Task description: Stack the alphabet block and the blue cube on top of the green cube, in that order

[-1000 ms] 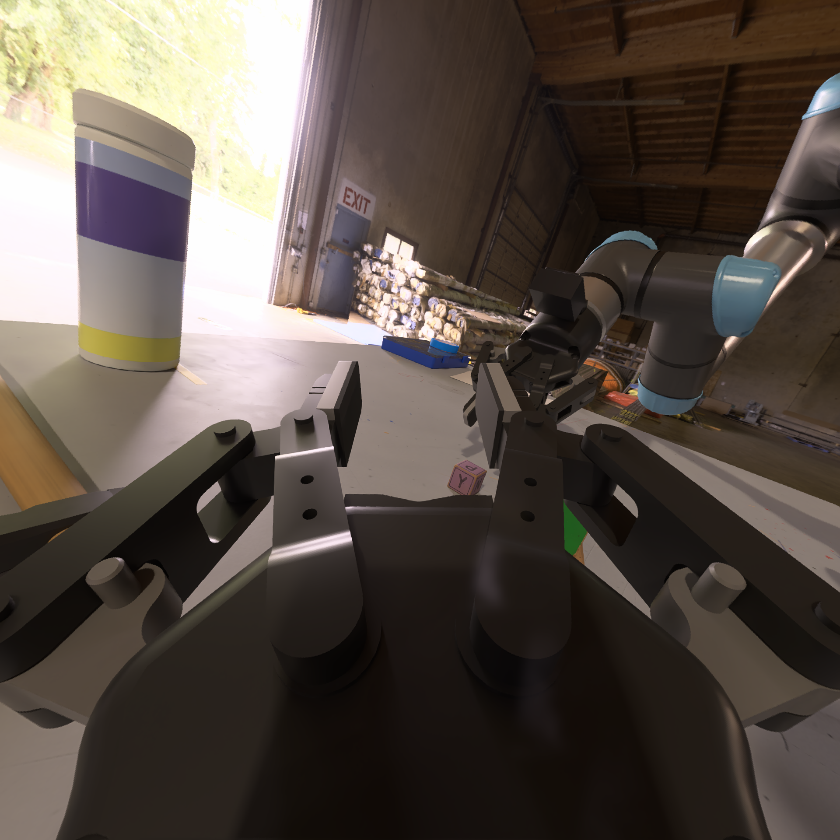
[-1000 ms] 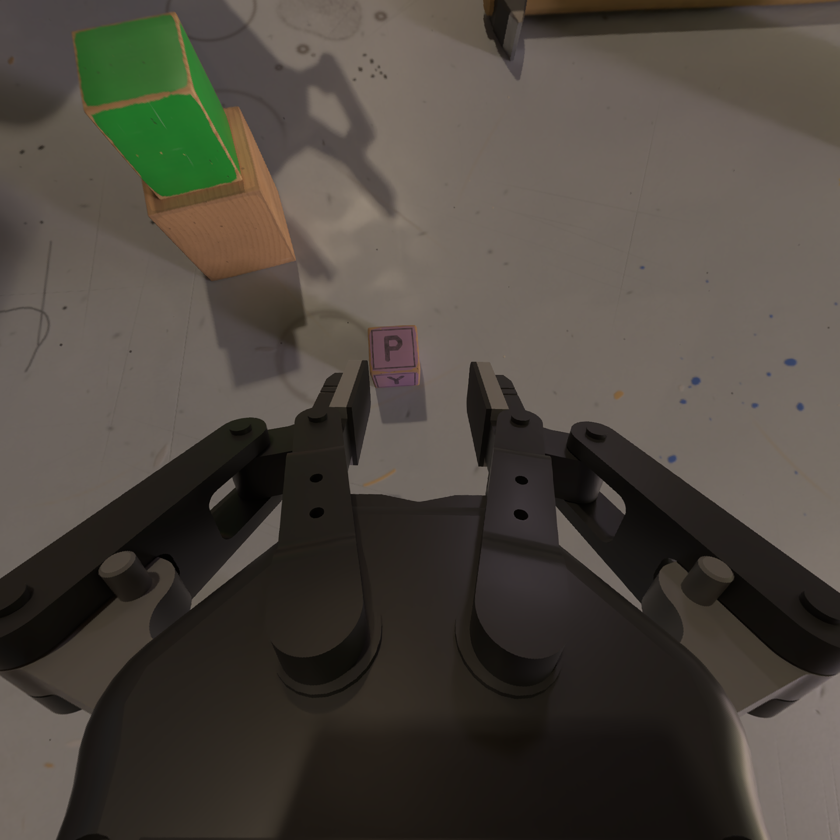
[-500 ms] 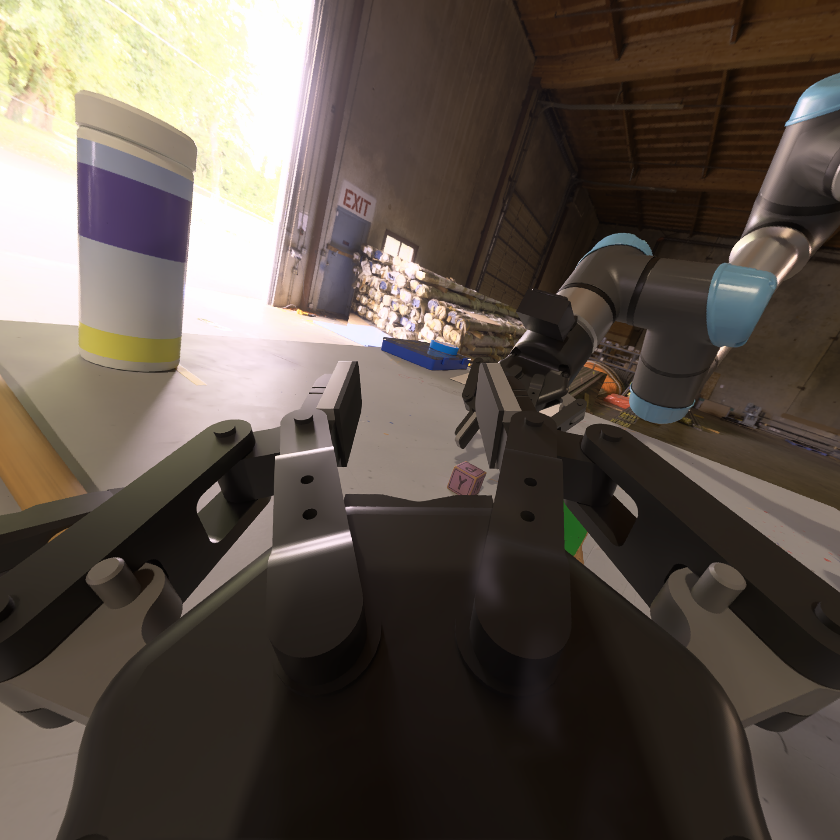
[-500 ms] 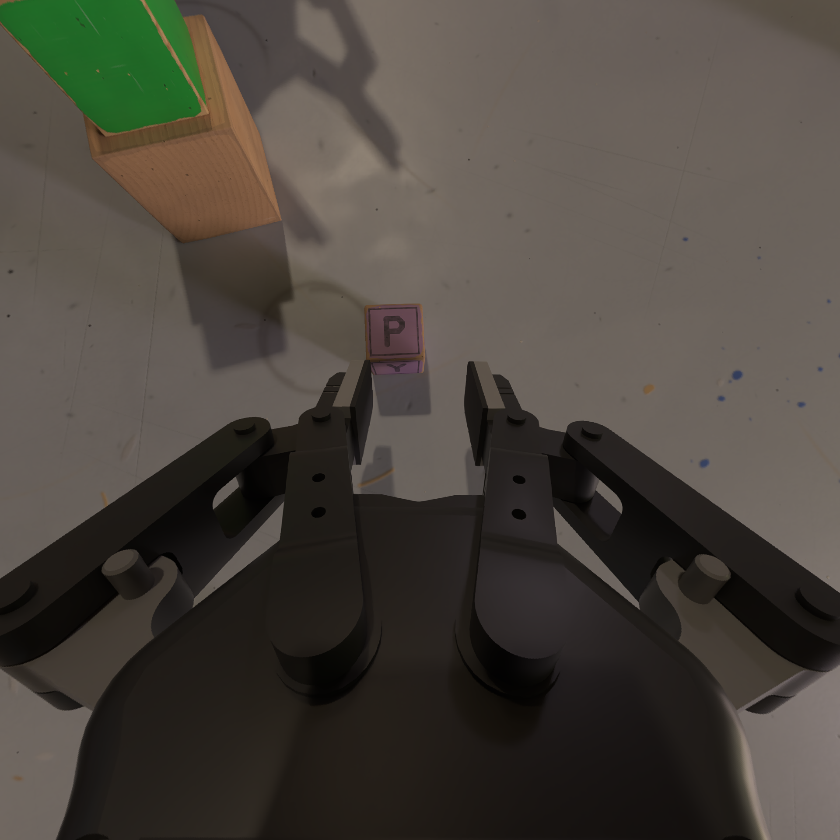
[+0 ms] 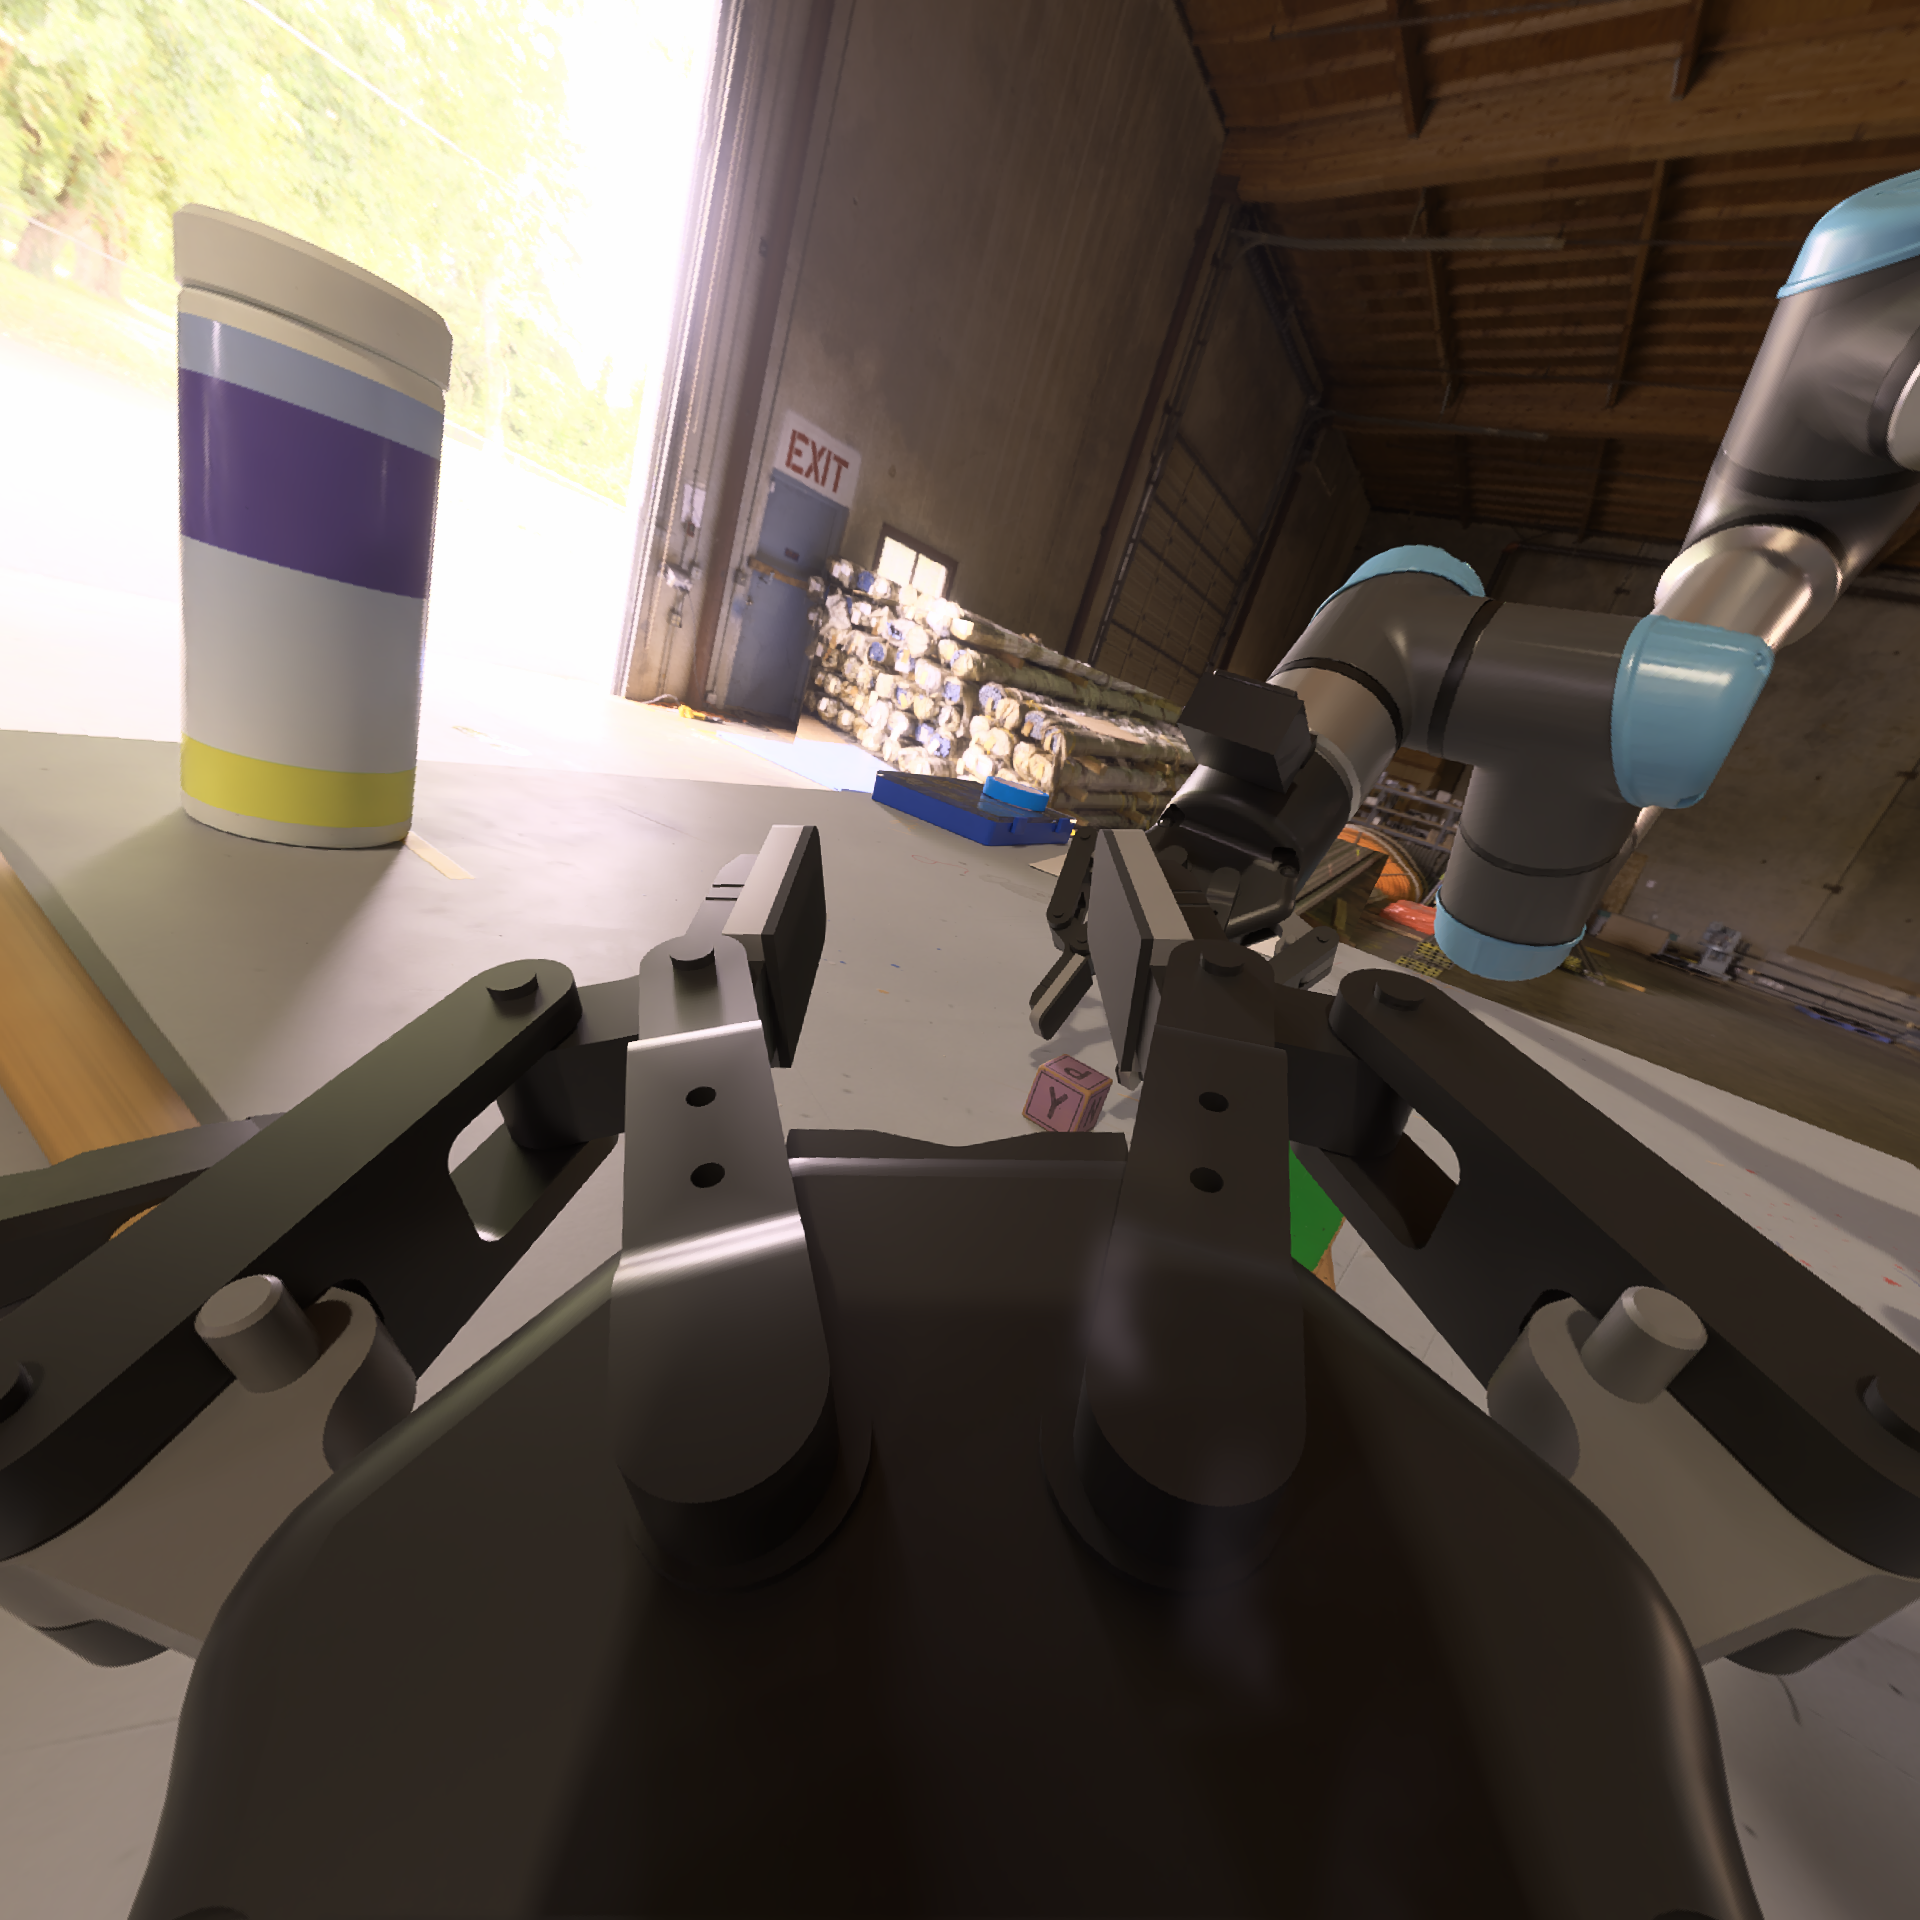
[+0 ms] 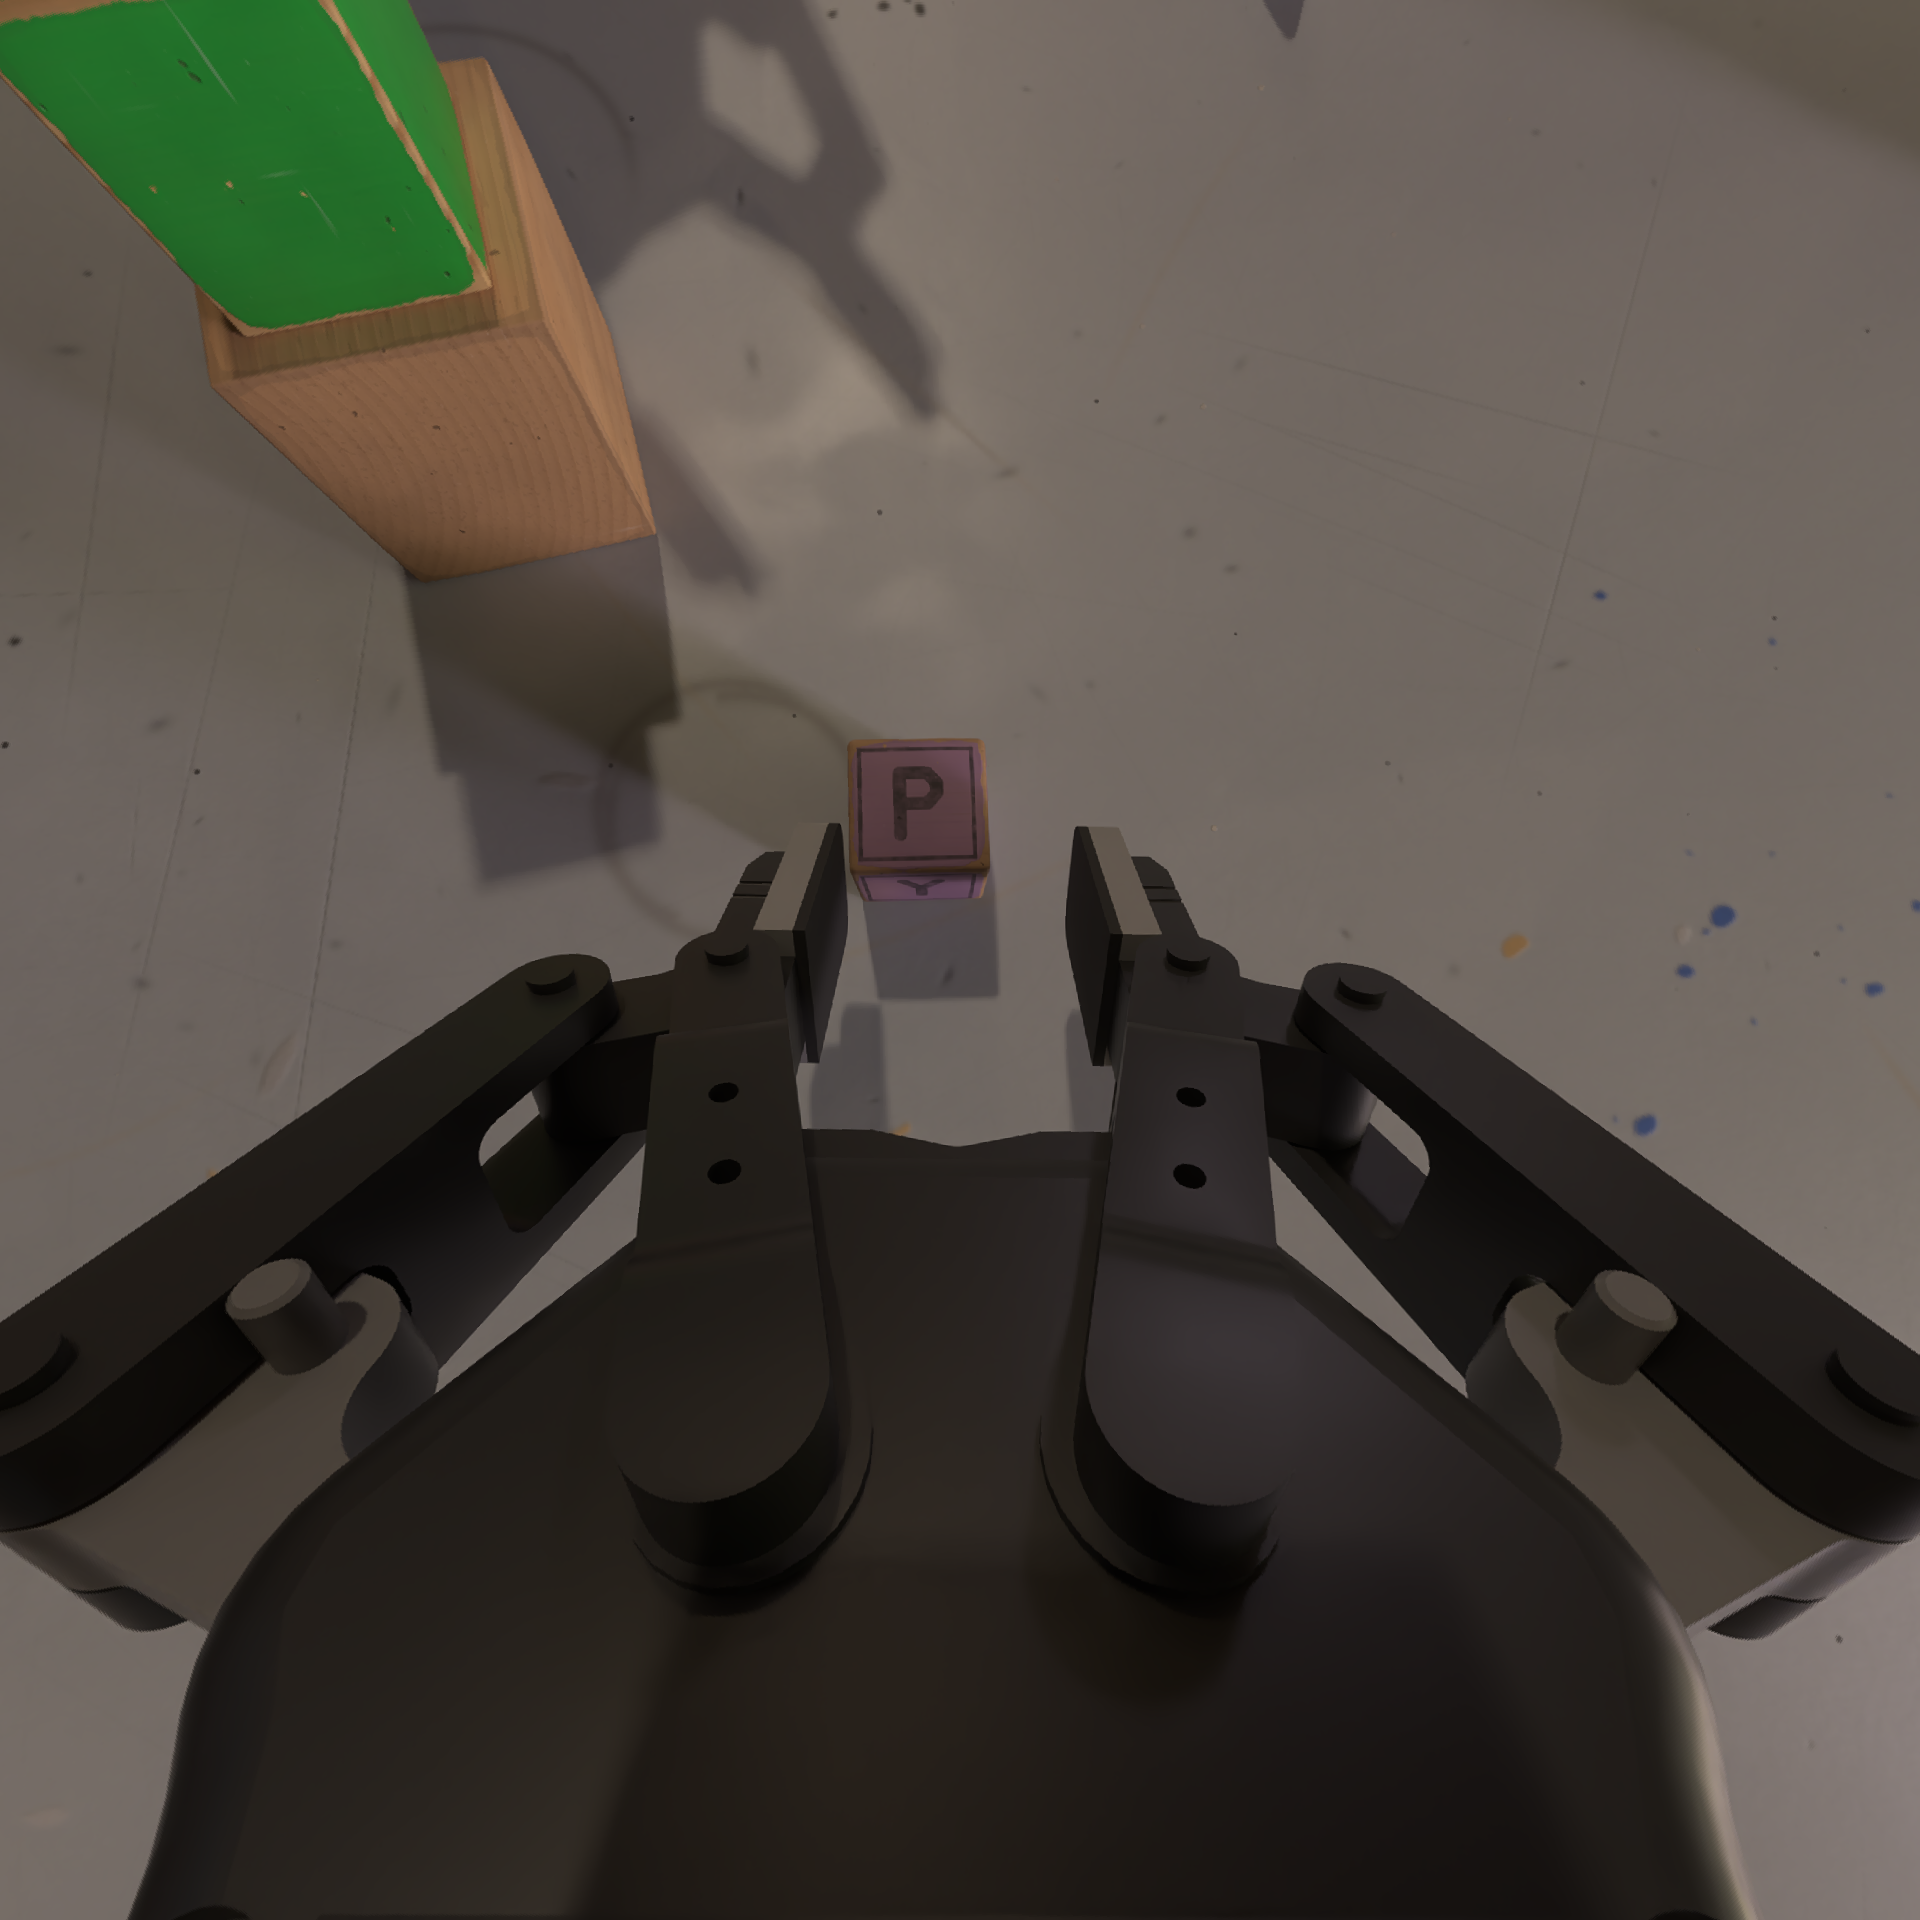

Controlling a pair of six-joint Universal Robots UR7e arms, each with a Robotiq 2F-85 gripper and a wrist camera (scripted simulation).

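The right gripper hangs over the small alphabet block, its flat dark pads spread wide, nothing between them. The block is a worn pink-purple wooden cube with tan edges, resting on the scuffed, paint-flecked grey table just ahead of the fingertips. Nearby to its left the glossy green cube sits atop a plain grained wooden block. The left gripper is empty, jaws wide apart, near a smooth banded canister.
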